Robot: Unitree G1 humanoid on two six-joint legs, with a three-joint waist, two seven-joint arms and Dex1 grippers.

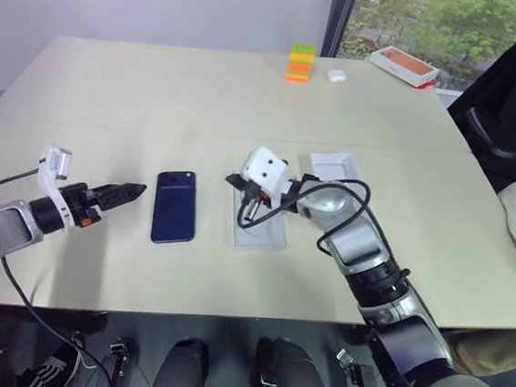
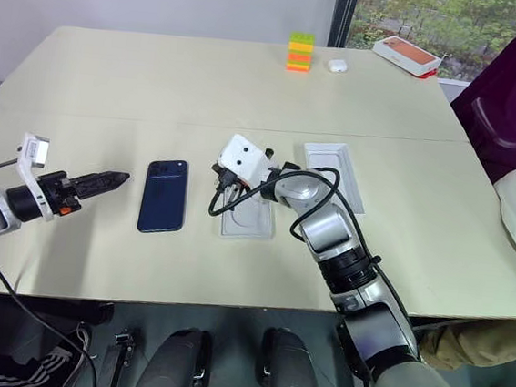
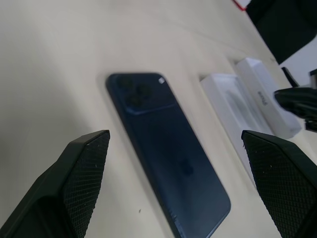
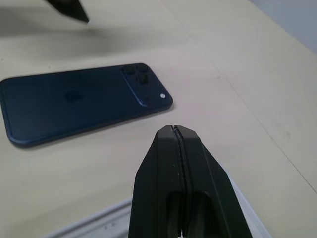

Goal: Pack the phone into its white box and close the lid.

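Observation:
The phone (image 1: 174, 206) lies flat on the beige table with its dark blue back up; its camera cluster is at the far end. To its left, my left gripper (image 1: 133, 192) points at it, open and empty, with both fingers short of the phone (image 3: 168, 148) and clear of it. Right of the phone lies the white box (image 1: 268, 236), pale inside. My right gripper (image 1: 235, 180) is shut and empty, hovering over the box's far left corner with its tip (image 4: 174, 130) toward the phone (image 4: 84, 101). The lid (image 1: 333, 169) lies further right, open side up.
At the far edge of the table stand a stack of coloured blocks (image 1: 300, 62), a small white case (image 1: 335, 75) and an orange-topped white box (image 1: 405, 66). A dark chair (image 1: 514, 99) is at the right. A black cable (image 1: 353, 198) loops over my right forearm.

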